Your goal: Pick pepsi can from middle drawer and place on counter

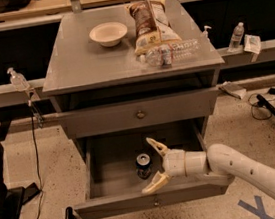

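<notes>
The pepsi can stands upright in the open middle drawer, near the middle of its floor, its silver top showing. My gripper is open over the drawer. One cream finger is behind the can to the right and the other is in front of it near the drawer's front panel. The can sits at the mouth of the open fingers, just left of the line between their tips. The grey counter is the cabinet top above.
On the counter stand a white bowl, a brown snack bag and a clear plastic water bottle lying on its side. The upper drawer with a brass knob is closed. Small bottles stand on side ledges.
</notes>
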Available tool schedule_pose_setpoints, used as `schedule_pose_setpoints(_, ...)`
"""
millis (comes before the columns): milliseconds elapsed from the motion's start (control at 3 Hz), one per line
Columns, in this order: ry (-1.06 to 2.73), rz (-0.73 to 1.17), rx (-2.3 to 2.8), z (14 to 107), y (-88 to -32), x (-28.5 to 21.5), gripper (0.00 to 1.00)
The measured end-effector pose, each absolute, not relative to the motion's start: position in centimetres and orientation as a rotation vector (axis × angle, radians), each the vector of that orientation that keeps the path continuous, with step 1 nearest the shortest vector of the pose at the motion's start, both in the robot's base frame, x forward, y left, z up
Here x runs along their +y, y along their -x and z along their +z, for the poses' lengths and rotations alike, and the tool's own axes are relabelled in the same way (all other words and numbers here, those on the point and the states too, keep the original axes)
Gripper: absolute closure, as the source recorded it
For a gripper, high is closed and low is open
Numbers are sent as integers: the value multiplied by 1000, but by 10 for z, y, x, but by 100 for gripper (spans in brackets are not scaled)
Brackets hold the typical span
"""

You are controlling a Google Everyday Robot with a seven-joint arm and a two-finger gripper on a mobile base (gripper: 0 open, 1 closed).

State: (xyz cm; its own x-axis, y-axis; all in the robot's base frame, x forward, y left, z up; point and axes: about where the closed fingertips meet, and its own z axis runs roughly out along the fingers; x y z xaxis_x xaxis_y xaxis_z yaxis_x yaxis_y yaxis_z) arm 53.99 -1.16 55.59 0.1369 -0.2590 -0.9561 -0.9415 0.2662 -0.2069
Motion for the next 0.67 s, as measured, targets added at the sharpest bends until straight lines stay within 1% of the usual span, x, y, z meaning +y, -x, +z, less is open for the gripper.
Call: schedule_pose_setpoints(667,1220,720,1373,539,-549,-12,0)
